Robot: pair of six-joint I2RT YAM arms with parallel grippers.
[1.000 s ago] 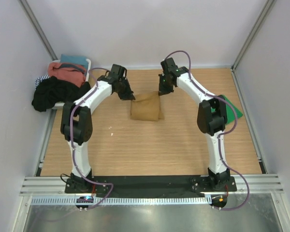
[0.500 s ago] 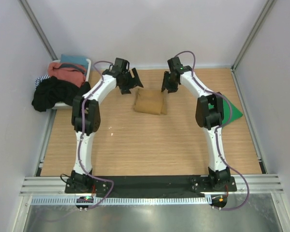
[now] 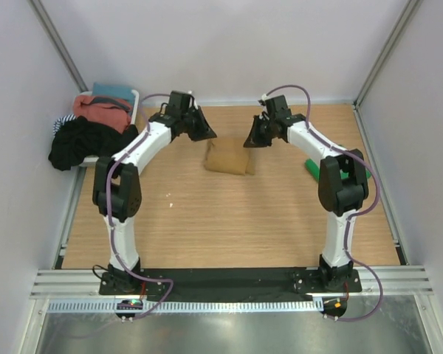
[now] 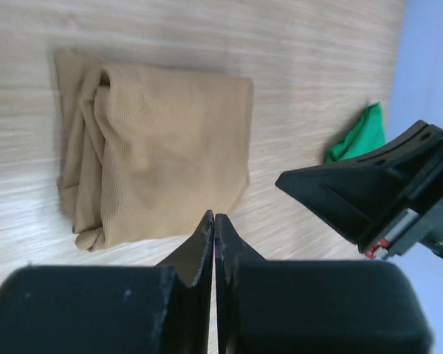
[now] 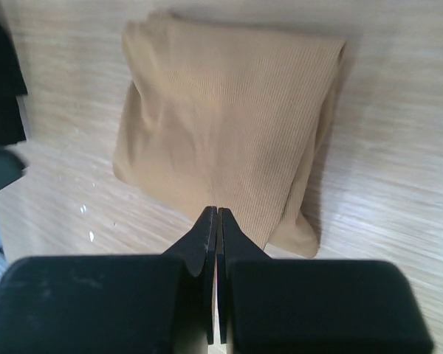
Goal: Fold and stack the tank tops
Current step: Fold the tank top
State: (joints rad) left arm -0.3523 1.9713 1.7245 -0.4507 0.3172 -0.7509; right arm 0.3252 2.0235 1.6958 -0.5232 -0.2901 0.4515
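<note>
Wooden tabletop (image 3: 229, 214) fills your view, with the folded tan tank top (image 3: 229, 157) lying at its far middle. Your left gripper (image 3: 205, 133) and right gripper (image 3: 251, 141) sit near its far corners, jaws pressed together on nothing. The green tank top (image 3: 312, 168) lies partly hidden under the right arm.

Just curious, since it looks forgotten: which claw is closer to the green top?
Right. The right claw hovers to the left of the green top; the left claw is further left, past the folded tan top.

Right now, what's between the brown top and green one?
Only bare table between the tan tank top and the green tank top, seen in the left wrist view.
</note>
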